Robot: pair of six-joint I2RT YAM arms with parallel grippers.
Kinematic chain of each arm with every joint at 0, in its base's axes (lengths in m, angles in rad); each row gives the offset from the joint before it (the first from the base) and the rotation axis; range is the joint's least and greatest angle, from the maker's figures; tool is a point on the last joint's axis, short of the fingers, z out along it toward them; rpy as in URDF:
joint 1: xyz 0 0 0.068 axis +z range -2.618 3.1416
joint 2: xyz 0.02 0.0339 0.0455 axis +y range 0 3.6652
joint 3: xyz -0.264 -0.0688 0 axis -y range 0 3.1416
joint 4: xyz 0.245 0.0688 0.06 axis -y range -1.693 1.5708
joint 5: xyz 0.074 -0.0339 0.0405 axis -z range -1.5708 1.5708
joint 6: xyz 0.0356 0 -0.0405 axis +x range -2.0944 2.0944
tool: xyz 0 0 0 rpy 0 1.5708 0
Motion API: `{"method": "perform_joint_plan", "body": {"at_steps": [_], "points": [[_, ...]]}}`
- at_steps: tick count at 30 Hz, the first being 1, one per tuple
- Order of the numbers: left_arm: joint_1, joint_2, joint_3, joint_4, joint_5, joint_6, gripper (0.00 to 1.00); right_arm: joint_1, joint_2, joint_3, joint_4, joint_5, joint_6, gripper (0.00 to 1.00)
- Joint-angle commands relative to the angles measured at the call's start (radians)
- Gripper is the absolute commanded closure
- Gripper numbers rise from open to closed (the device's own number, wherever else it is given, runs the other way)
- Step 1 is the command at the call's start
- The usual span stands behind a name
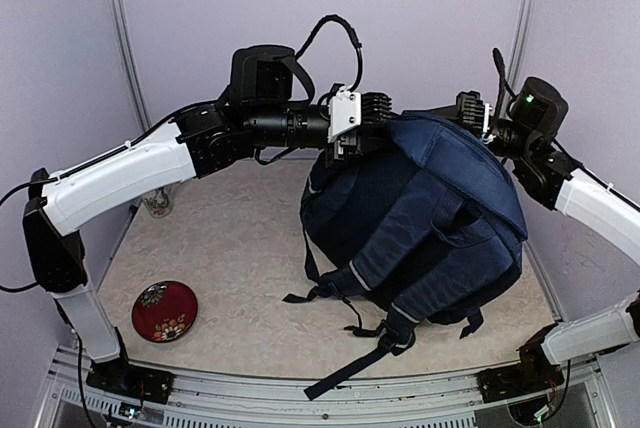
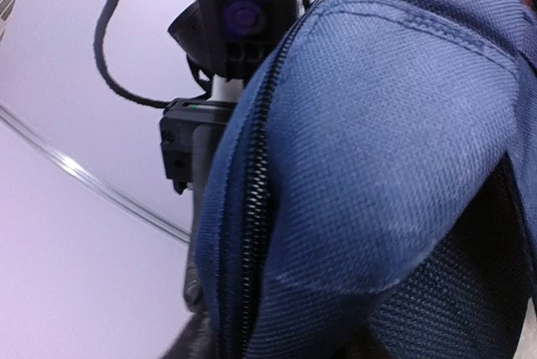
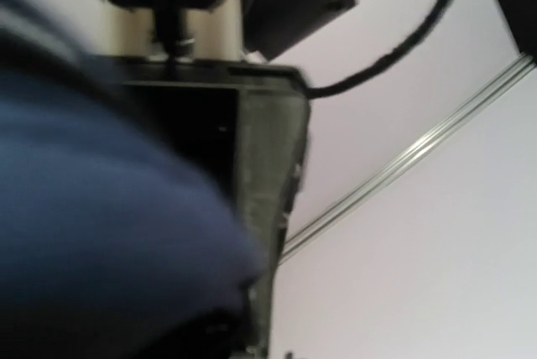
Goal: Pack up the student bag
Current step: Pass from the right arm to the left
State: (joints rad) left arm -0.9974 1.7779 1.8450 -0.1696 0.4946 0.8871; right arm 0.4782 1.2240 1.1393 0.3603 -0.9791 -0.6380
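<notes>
Student bag (image 1: 420,218) upright, top at the right end effector (image 1: 472,116)

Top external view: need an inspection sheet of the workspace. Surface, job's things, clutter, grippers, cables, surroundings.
Surface: beige marbled tabletop, no spills seen.
Job's things: student bag stands centre-right, top raised between both arms, straps trailing toward the near edge; zip shows in the left wrist view.
Clutter: red floral plate near left; small patterned cup behind the left arm.
Grippers: left gripper at the bag's top left, jaws hidden by fabric; right gripper shut, apparently pinching the bag's top right.
Cables: black cable loop above the left wrist.
Surroundings: lilac walls, metal frame post.
</notes>
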Motion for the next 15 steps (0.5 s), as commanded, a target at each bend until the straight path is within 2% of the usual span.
{"method": "perform_joint_plan", "body": {"at_steps": [1, 2, 3, 6, 9, 11, 13, 15], "points": [[0.000, -0.041, -0.068, 0.016, -0.096, 0.037, 0.88, 0.020, -0.101, 0.062, 0.188, 0.142, -0.014, 1.00], [0.001, -0.053, -0.084, 0.051, -0.139, 0.038, 0.97, 0.020, -0.089, 0.066, 0.195, 0.162, -0.011, 1.00], [0.005, -0.064, -0.093, 0.081, -0.168, 0.038, 1.00, 0.020, -0.075, 0.074, 0.203, 0.184, -0.008, 1.00], [0.041, -0.086, -0.096, 0.130, -0.194, 0.054, 1.00, 0.020, -0.015, 0.099, 0.252, 0.263, 0.000, 1.00], [0.098, -0.079, -0.057, 0.161, -0.221, 0.135, 1.00, 0.020, 0.057, 0.163, 0.298, 0.281, 0.018, 1.00], [0.146, -0.025, 0.074, 0.164, -0.258, 0.135, 1.00, 0.020, 0.115, 0.243, 0.303, 0.294, 0.033, 1.00], [0.185, 0.063, 0.307, 0.117, -0.275, 0.117, 1.00, 0.020, 0.163, 0.317, 0.303, 0.323, 0.037, 1.00], [0.187, 0.096, 0.420, 0.071, -0.298, 0.142, 1.00, 0.021, 0.183, 0.339, 0.321, 0.343, 0.035, 1.00]]}}
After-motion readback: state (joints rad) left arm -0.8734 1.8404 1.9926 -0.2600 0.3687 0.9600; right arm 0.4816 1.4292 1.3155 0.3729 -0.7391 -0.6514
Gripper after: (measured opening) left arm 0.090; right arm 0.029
